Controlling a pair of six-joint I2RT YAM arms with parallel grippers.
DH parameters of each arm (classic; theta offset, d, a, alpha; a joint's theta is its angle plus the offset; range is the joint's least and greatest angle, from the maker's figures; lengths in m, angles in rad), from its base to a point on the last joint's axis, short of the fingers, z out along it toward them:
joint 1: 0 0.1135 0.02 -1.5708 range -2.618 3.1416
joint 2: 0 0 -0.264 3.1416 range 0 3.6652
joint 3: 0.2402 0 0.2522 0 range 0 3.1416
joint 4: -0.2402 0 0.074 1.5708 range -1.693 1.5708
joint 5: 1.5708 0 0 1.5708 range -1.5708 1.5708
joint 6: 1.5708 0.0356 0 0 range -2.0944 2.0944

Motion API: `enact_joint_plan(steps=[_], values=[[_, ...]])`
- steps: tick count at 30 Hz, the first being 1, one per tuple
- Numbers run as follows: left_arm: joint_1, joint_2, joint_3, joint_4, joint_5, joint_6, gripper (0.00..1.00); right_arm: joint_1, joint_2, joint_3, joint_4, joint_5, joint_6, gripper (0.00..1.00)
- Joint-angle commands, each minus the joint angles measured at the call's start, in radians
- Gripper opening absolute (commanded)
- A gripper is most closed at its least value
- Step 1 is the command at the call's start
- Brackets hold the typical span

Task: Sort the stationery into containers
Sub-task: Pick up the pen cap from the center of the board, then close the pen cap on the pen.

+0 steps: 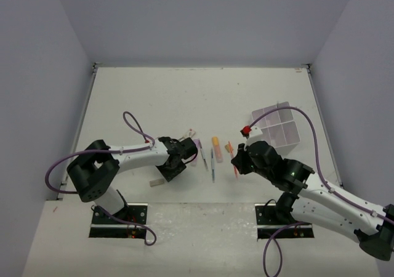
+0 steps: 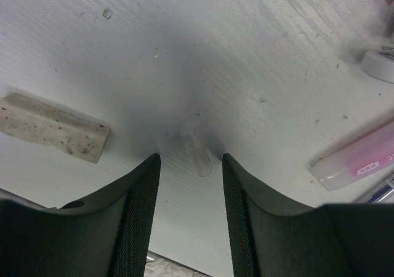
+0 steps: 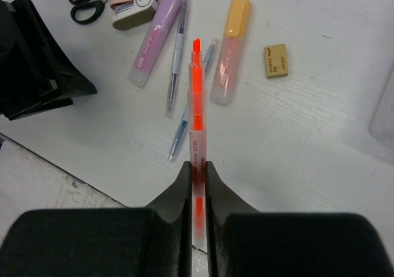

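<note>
Find white desk (image 1: 184,98) carrying white square divided plastic tray (image 1: 278,128) at far right, loose stationery lying mid-desk to its left. Note right tool (image 3: 198,166) clamped on thin orange pen (image 3: 196,98), tip pointing between purple marker (image 3: 157,37) and orange-capped marker (image 3: 231,43). Note left tool (image 2: 188,160) spread apart, gripping nothing, low over desk near speckled grey block eraser (image 2: 54,127). Spot small tan eraser (image 3: 276,60) just right of orange-capped marker.

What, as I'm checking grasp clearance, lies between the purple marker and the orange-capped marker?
A clear pen and a blue pen, visible in the right wrist view.
</note>
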Motion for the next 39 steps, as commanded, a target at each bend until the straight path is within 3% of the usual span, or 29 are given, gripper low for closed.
enact_joint_plan(steps=[1,4,9,14,15,23,28,31,33,36,39], values=[[0.007,0.024,-0.012,-0.015,-0.012,-0.032,0.42,-0.004,-0.031,-0.002,0.037,0.013,0.018,0.00],[0.011,0.031,-0.015,-0.009,-0.013,-0.028,0.36,-0.004,-0.035,0.001,0.039,0.005,0.014,0.00],[0.011,0.052,-0.008,0.009,-0.013,-0.003,0.35,-0.004,-0.038,-0.003,0.059,-0.010,0.005,0.00],[0.011,0.062,-0.022,0.038,-0.006,0.010,0.02,-0.004,-0.041,0.003,0.057,-0.014,0.000,0.00],[0.011,0.062,-0.023,0.041,-0.004,0.011,0.00,-0.004,-0.041,0.003,0.057,-0.016,-0.001,0.00],[0.011,0.041,-0.034,0.092,-0.029,0.109,0.00,-0.003,-0.045,-0.003,0.086,-0.076,-0.021,0.00],[-0.002,-0.147,-0.013,0.153,-0.158,0.275,0.00,-0.003,-0.059,-0.066,0.220,-0.331,-0.023,0.00],[-0.017,-0.349,-0.052,0.380,-0.202,0.521,0.00,-0.003,-0.050,-0.118,0.373,-0.458,0.050,0.00],[-0.024,-0.503,-0.121,0.653,-0.171,0.654,0.00,-0.002,-0.047,-0.165,0.509,-0.538,0.108,0.00],[-0.025,-0.685,-0.237,0.996,-0.030,0.778,0.00,0.006,-0.071,-0.253,0.733,-0.600,0.187,0.00],[-0.028,-0.767,-0.289,1.206,0.133,0.836,0.00,0.022,-0.087,-0.291,0.848,-0.634,0.219,0.00]])
